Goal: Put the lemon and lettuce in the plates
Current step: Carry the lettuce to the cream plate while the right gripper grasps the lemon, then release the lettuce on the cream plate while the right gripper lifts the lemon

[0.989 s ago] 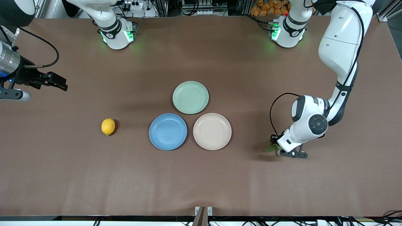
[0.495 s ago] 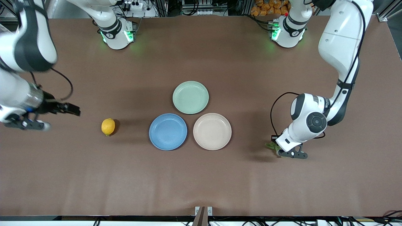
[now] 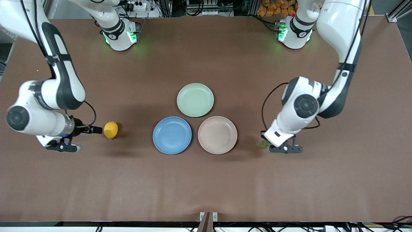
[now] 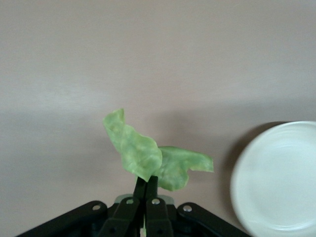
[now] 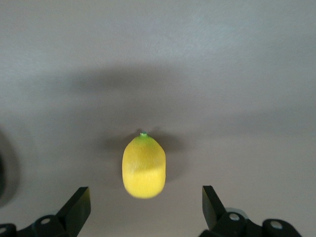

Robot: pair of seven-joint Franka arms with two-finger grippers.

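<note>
- The table (image 3: 206,180) is covered in brown and carries everything here
- The left arm (image 3: 334,54) reaches down from its base toward its own end of the table, and the right arm (image 3: 48,80) does likewise at the other end
- Three plates sit clustered mid-table: the pale green plate (image 3: 195,100) farthest from the front camera, with the blue plate (image 3: 172,135) and the beige-pink plate (image 3: 217,135) side by side nearer to it; all three are bare
- The left gripper (image 4: 146,190) is pinched tight on the lettuce (image 4: 148,158), held above the table just beside the beige-pink plate's rim, toward the left arm's end
- The right gripper (image 5: 143,205) is spread wide just beside the lemon (image 5: 143,166), which lies on the table below and ahead of its fingers (image 5: 79,207), untouched, well apart from the blue plate
</note>
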